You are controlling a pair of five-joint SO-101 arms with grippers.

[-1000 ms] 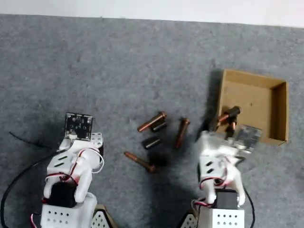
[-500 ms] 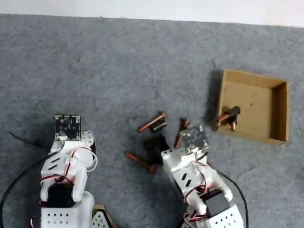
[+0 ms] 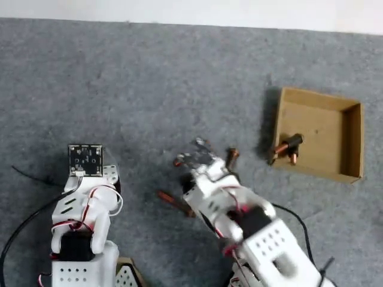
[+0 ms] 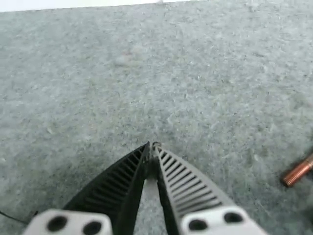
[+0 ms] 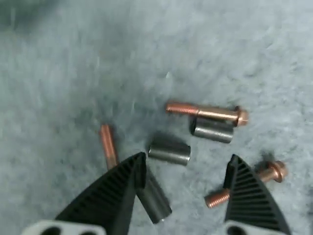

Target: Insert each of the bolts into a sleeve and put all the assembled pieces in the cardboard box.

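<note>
Three copper bolts (image 5: pixel 205 112) and three dark sleeves (image 5: pixel 169 150) lay flat near the middle of the tabletop (image 3: pixel 149 78), long axes pointing different ways; one bolt lay parallel to a sleeve, just beside it. The right gripper (image 5: pixel 187 157) hung over them, fingers spread wide, holding nothing. Assembled pieces (image 3: pixel 286 145) lay in the cardboard box (image 3: pixel 352 137) toward the right edge. The left gripper (image 4: pixel 152 146) sat left of the middle, fingertips together, empty.
</note>
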